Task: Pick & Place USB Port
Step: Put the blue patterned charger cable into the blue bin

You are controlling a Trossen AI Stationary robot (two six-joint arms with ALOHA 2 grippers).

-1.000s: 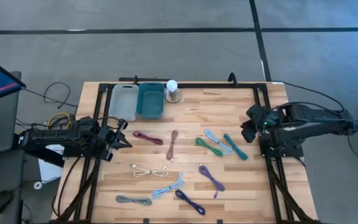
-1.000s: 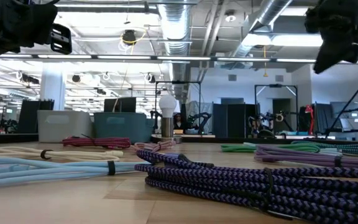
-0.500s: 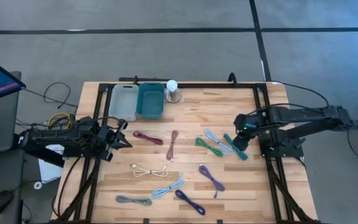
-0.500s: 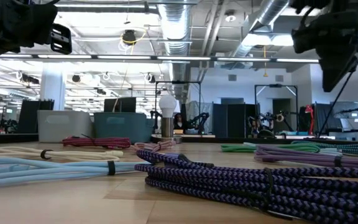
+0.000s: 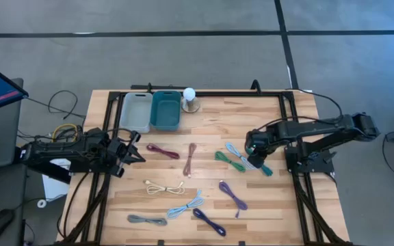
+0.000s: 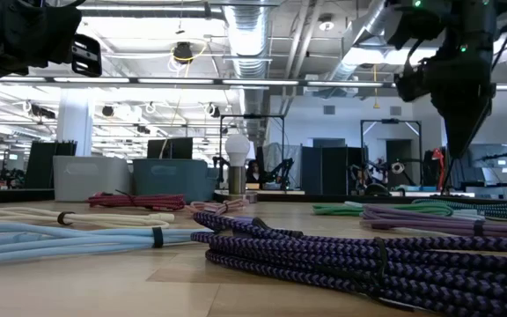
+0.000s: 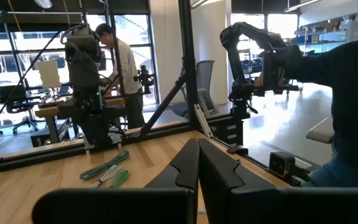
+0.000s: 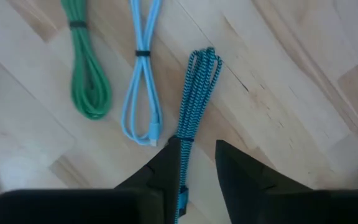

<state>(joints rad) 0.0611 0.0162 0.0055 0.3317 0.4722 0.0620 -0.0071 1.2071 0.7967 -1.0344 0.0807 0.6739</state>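
Right wrist view looks straight down past the right end effector (image 8: 194,165), whose two dark fingers stand slightly parted and released, holding nothing, directly over the teal braided cable (image 8: 194,93). That cable lies flat on the wooden worktop (image 8: 278,93), one end of it running between the fingertips. Just beside it lies a light blue cable (image 8: 143,81), and beyond that a green cable (image 8: 87,78), all three roughly parallel and apart from one another.

From the high view, the right end effector (image 5: 255,147) is stretched in from the worktop's right edge and hangs over the right-centre group: the teal braided cable (image 5: 260,162), the light blue cable (image 5: 238,154) and the green cable (image 5: 228,160). Nearer the front lies a purple cable (image 5: 232,197), with a dark purple cable (image 5: 208,221), a grey cable (image 5: 147,220), a pale blue cable (image 5: 185,205) and a cream cable (image 5: 164,188) spread across the near left. Toward the middle lie a pink cable (image 5: 191,158) and a maroon cable (image 5: 163,151). At the far edge stand a grey bin (image 5: 136,112), a teal bin (image 5: 165,111) touching it, and a white bulb on a stand (image 5: 190,100).

The left end effector (image 5: 130,152) waits at the left edge, clenched.
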